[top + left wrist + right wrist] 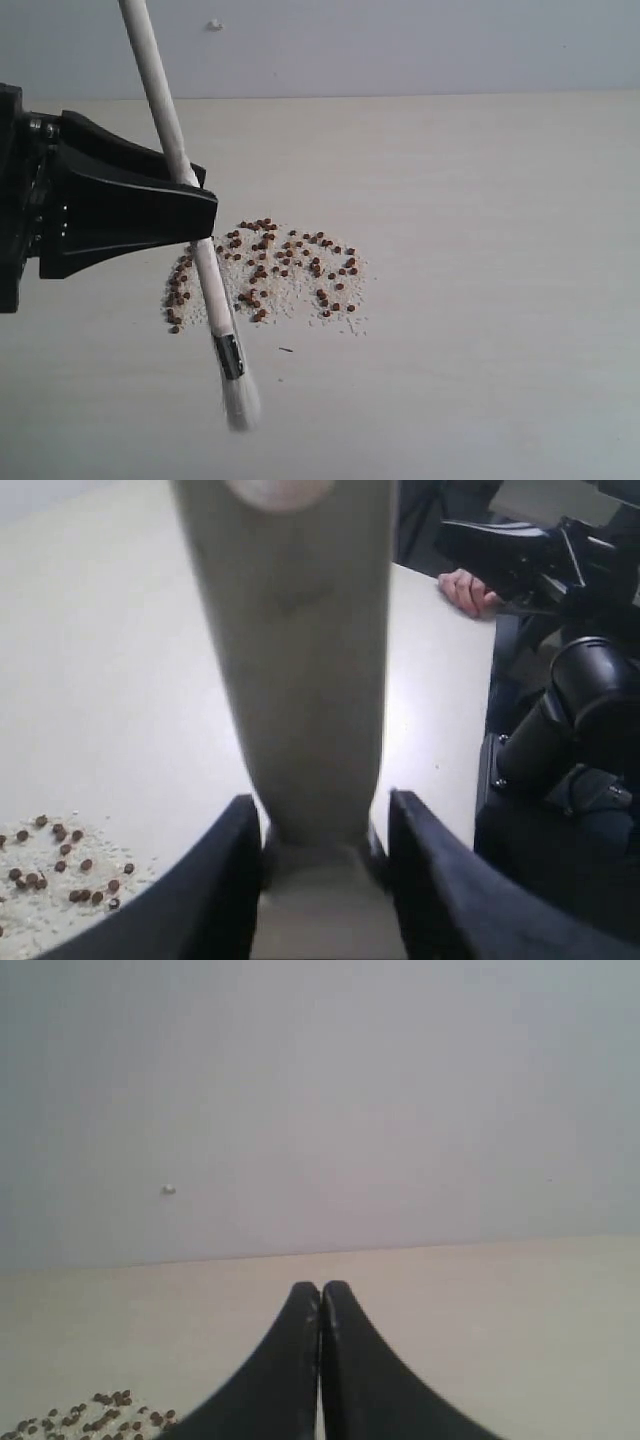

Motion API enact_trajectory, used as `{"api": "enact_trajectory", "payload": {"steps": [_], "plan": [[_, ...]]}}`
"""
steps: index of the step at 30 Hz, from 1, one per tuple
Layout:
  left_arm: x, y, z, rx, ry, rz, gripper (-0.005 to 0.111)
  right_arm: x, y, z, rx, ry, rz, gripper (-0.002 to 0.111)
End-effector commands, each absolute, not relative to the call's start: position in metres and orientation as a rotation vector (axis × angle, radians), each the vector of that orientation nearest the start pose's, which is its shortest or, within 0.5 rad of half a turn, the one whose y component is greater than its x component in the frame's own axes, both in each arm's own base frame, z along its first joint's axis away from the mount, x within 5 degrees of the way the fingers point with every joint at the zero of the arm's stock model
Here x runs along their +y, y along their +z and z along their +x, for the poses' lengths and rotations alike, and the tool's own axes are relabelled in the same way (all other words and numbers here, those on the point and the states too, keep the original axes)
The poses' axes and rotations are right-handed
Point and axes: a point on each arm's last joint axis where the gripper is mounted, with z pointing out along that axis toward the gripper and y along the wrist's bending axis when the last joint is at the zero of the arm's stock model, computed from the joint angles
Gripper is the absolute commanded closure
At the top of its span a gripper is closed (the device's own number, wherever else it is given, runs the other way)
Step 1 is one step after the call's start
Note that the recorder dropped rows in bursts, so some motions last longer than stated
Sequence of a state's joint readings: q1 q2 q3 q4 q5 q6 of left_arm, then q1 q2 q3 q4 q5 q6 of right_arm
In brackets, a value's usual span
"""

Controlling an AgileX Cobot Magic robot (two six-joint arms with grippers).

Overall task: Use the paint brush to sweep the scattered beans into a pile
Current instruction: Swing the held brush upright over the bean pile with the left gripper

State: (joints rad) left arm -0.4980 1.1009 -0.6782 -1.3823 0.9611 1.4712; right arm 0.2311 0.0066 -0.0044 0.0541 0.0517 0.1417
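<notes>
Left claw (205,212) around cream-handled, white-bristled paint brush (213,295)

You see the left gripper (200,210) reaching in from the left edge of the table (480,200), closed on the brush (215,300) partway along its handle. The brush tilts: the handle's top leans toward the far-left corner, and the blurred bristles point toward the near edge. Beans (285,265) lie scattered among white grains (232,285) left of the table's middle. The handle crosses the left part of the patch.
</notes>
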Motion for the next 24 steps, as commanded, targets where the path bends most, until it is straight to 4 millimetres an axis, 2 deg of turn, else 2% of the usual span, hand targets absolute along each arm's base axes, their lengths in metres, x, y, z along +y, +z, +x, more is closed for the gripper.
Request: {"api": "enact_trajectory", "payload": {"steps": [1,7,11,13,15,17,21,24], "plan": [[-0.158,0.304,0.131,1.621,-1.191,1.280,0.107,0.012,0.219,0.054,1.426,0.358,-0.008,0.108],[-0.160,0.306,0.132,1.557,-1.180,1.288,0.107,0.012,0.224,0.053,1.371,0.369,0.001,0.108],[-0.167,0.299,0.144,1.542,-1.208,1.251,0.107,0.012,0.224,0.053,1.375,0.541,0.139,0.108],[-0.171,0.291,0.152,1.537,-1.208,1.250,0.107,0.013,0.224,0.054,1.386,0.581,0.152,0.108],[-0.175,0.287,0.159,1.529,-1.215,1.227,0.107,0.017,0.219,0.058,1.461,0.577,0.089,0.108],[-0.178,0.284,0.166,1.508,-1.213,1.192,0.107,0.029,0.218,0.064,1.508,0.610,-0.056,0.108],[-0.179,0.282,0.169,1.487,-1.197,1.195,0.107,0.052,0.225,0.067,1.419,0.668,-0.347,0.108],[-0.179,0.282,0.168,1.486,-1.198,1.200,0.107,0.057,0.240,0.075,1.408,0.708,-0.330,0.108]]}}
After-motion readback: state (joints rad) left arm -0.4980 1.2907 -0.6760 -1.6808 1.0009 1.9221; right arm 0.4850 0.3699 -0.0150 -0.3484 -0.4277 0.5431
